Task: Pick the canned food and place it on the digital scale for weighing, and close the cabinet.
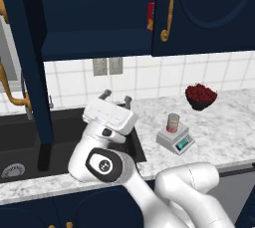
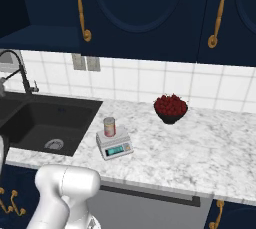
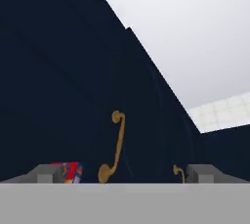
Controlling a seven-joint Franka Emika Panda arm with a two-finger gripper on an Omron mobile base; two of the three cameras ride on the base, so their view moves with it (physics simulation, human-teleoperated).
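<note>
The canned food (image 1: pixel 173 122) (image 2: pixel 109 126) stands upright on the digital scale (image 1: pixel 175 141) (image 2: pixel 115 145) on the marble counter. My gripper (image 1: pixel 116 97) (image 3: pixel 126 174) is open and holds nothing. It points upward, left of the scale, over the sink's right edge. The cabinet (image 1: pixel 99 13) (image 2: pixel 135 8) hangs above. Its left door (image 1: pixel 30 67) stands swung out toward me and its right door (image 1: pixel 209 13) is shut. The hand view looks up at a navy door with a curved brass handle (image 3: pixel 114 147).
A red and yellow box (image 1: pixel 150 17) (image 3: pixel 68 171) sits inside the cabinet. A dark bowl of red fruit (image 1: pixel 200 96) (image 2: pixel 170 107) stands behind the scale. The black sink (image 1: pixel 30 147) (image 2: pixel 45 120) with its faucet (image 2: pixel 17 68) lies to the left.
</note>
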